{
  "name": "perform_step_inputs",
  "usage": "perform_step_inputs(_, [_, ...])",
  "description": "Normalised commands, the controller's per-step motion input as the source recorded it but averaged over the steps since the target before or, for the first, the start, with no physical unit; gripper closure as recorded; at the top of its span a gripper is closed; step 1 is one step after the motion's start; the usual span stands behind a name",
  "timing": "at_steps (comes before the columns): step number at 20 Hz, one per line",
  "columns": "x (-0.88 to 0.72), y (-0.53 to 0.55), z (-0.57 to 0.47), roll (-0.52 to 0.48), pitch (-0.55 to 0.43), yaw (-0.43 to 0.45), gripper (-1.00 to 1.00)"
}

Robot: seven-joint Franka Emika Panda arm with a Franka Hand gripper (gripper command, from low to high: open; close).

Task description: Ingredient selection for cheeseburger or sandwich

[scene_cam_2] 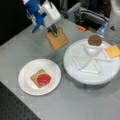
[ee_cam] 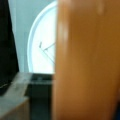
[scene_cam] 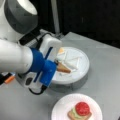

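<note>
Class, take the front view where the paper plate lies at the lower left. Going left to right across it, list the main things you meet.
Paper plate bearing the sandwich → toast gripped by the pincer → patty → cheese, both on the white tray.

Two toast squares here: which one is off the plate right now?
The toast square held by the gripper hangs in the air; the other lies under the tomato.
</note>
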Motion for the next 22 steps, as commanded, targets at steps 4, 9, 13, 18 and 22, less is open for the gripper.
perform_step_inputs(4, [0.46,-0.22,-0.08,0.172,0.051,0.06,1.0])
perform_step_inputs(9, [0.38,-0.24,-0.1,0.157,0.001,0.122,1.0])
perform_step_inputs(13, [0.3,-0.27,-0.15,0.077,-0.083,0.138,1.0])
perform_step_inputs(18, [0.26,-0.26,-0.22,0.101,-0.057,0.087,1.0])
perform_step_inputs(22, [0.36,-0.26,-0.27,0.166,-0.056,0.049,1.0])
